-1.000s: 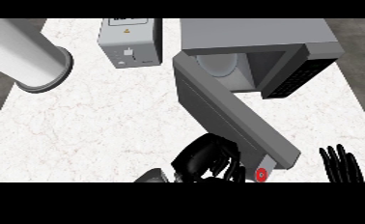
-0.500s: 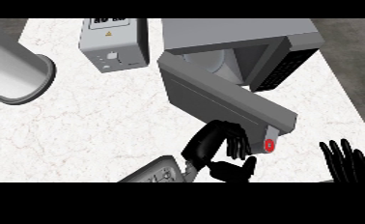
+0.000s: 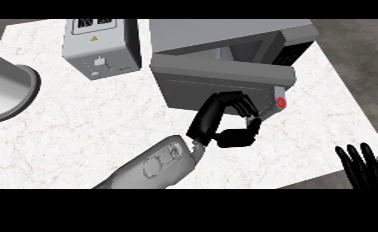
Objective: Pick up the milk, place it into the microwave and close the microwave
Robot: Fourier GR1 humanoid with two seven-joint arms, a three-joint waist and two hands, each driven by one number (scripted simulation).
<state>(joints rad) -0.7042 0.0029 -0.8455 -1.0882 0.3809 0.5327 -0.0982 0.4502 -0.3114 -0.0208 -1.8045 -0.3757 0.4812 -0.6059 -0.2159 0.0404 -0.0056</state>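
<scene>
White marbled counter (image 3: 81,126) fills most of the head view, with a darker floor showing past its right edge. At the back stands the microwave (image 3: 221,33), its top a flat grey slab cut off by the upper band; its door (image 3: 221,83) is swung most of the way across the front, leaving only a dark wedge of the cavity visible above it, so the inside is largely hidden. The milk cannot be seen anywhere on the counter or in that wedge; whether it sits behind the door cannot be told. A red button (image 3: 280,103) shows at the door's right end. The left hand (image 3: 221,121) comes up from a grey forearm (image 3: 159,163) at the lower edge, its fingers (image 3: 236,101) curled against the door's lower edge and its thumb bent underneath, with nothing visible inside the curl; whether the fingertips touch the door or merely overlap it is hard to judge from this steep angle. The right hand (image 3: 358,166) shows only as upright, straight fingers at the lower right corner, resting, its palm cut off. Left of the microwave stands a toaster (image 3: 100,48), and a grey round object (image 3: 11,91) is cropped by the left edge.
</scene>
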